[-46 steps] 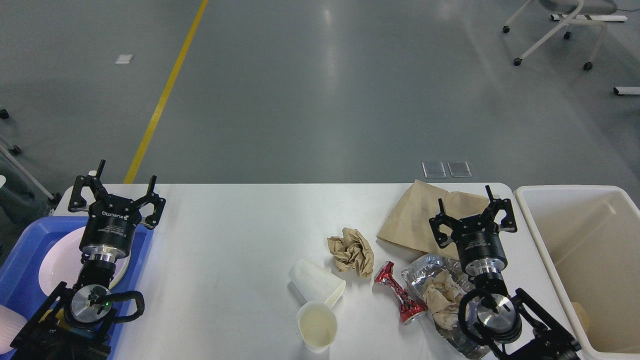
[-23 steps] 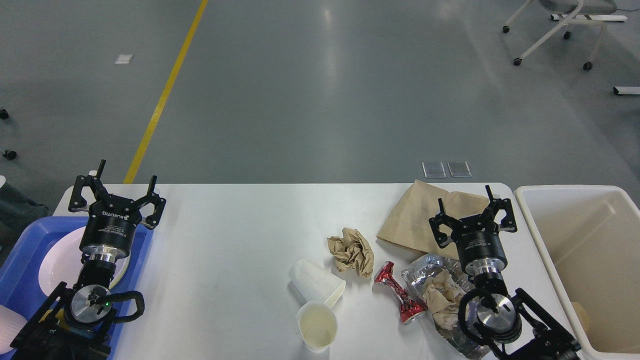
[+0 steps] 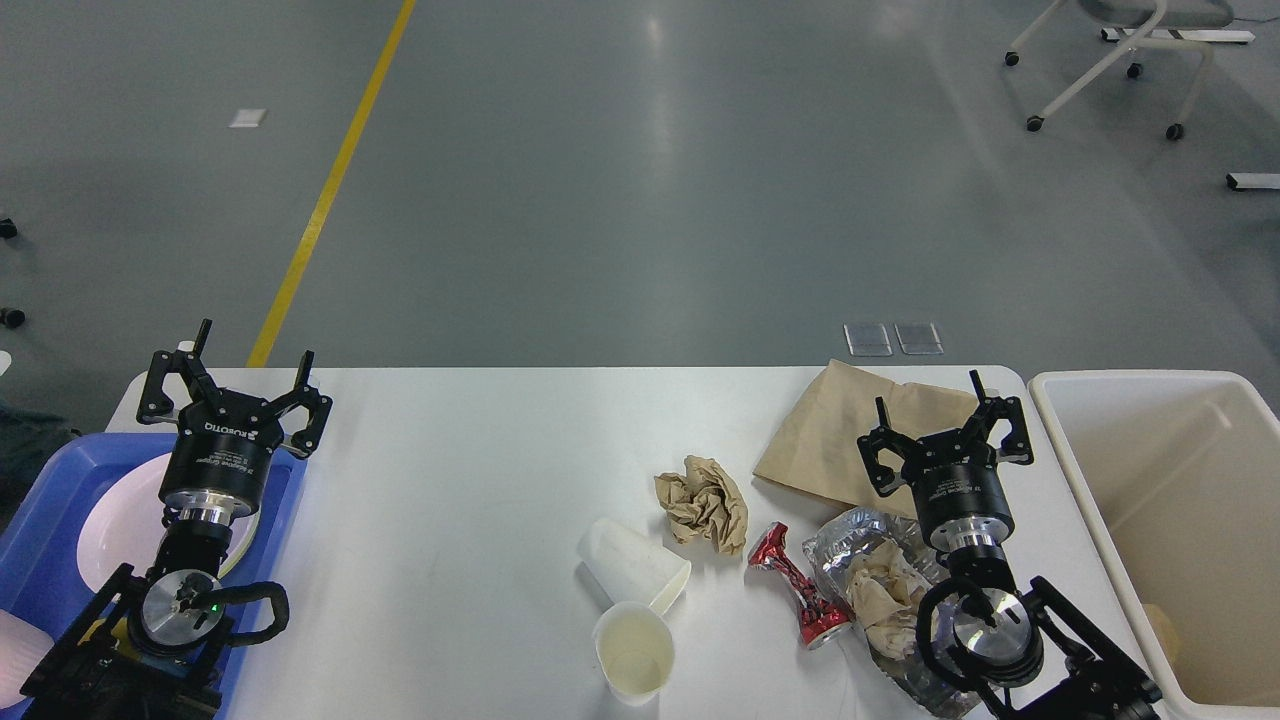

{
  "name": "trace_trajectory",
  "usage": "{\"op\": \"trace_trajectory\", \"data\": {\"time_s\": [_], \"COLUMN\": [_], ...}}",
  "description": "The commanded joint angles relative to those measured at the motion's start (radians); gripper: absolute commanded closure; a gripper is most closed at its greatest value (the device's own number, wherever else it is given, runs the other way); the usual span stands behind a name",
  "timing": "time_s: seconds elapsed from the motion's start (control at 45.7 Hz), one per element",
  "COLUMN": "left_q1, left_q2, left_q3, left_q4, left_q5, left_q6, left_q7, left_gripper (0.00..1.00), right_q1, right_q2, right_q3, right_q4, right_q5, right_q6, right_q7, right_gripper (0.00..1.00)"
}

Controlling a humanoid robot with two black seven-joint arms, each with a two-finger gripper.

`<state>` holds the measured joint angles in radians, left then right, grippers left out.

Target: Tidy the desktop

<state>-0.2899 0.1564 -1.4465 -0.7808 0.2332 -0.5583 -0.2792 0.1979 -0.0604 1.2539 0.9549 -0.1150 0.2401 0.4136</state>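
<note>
The white counter [image 3: 450, 500] spans the lower view, and its litter gathers around the crumpled brown paper ball [image 3: 703, 502]. Just below-left of the ball a paper cup [image 3: 632, 566] lies on its side, touching an upright cup [image 3: 633, 653]. Right of the ball are a crushed red can [image 3: 800, 586] and a foil bag [image 3: 880, 580] (paper stuffed inside). Both the left claw [image 3: 232, 378] and the right claw [image 3: 945, 420] are spread wide, grasping nothing.

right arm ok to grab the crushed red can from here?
Probably yes. The crushed red can lies in the open on the desktop, just left of the right gripper, whose fingers are open and empty; nothing covers it.
</note>
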Motion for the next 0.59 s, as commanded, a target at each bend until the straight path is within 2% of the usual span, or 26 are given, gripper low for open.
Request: {"op": "trace_trajectory", "data": {"time_s": [0.0,0.175,0.569], "left_q1": [0.000,0.000,0.000], "left_q2": [0.000,0.000,0.000], "left_q3": [0.000,0.000,0.000], "left_q4": [0.000,0.000,0.000], "left_q5": [0.000,0.000,0.000], "left_q6": [0.000,-0.002,-0.006], "left_q7": [0.000,0.002,0.003], "left_gripper": [0.04,0.04,0.04], "right_q1": [0.000,-0.011,-0.011], "right_q2": [0.002,-0.004,-0.006], "right_q3": [0.002,0.016,0.012], "right_q4": [0.010,0.054,0.042], "right_q5": [0.003,0.005,0.005], "right_q6": [-0.001,0.008,0.007], "right_q7": [0.004,0.005,0.004], "right_gripper": [0.00,0.00,0.00]}}
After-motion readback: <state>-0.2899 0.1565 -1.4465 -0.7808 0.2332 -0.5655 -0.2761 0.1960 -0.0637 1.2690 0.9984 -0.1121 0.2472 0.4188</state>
